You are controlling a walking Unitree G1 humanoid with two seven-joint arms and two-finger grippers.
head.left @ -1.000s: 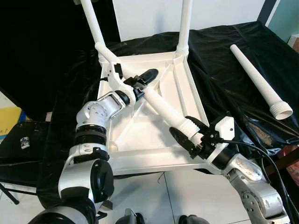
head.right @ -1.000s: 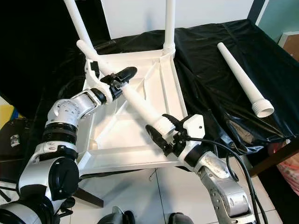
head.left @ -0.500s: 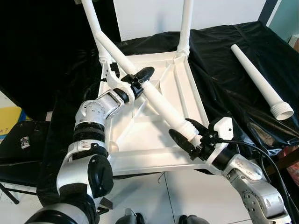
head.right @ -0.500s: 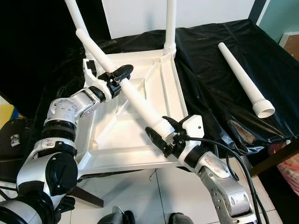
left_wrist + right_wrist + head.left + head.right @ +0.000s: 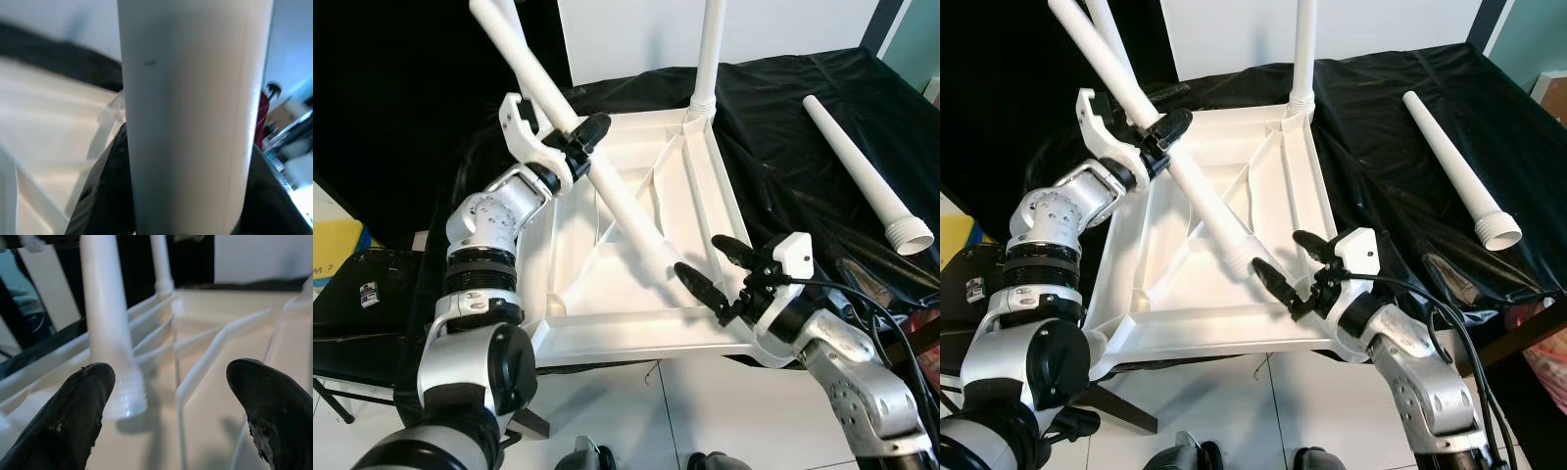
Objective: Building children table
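- White plastic table leg (image 5: 607, 186), held a second ago at both ends, is now carried by the left pincer (image 5: 579, 137) alone, whose black fingers are clamped around its upper shaft.
- Right pincer (image 5: 717, 274) has let go of the threaded end: its two fingers now stand spread apart just beside the leg's lower tip, with empty space between them in the right wrist view.
- Leg has swung to a steeper tilt; its threaded end (image 5: 124, 399) hangs just above the inner ribs of the upturned tabletop (image 5: 636, 313), which lies on the black-draped worktop (image 5: 803, 186).
- Two legs (image 5: 708, 59) already stand screwed into the far corners; a fourth leg (image 5: 862, 166) lies loose on the cloth, well apart to the right.
- Judged stage: the release suggests a re-grip or hand-over, with the threaded end not yet seated in a near corner socket.
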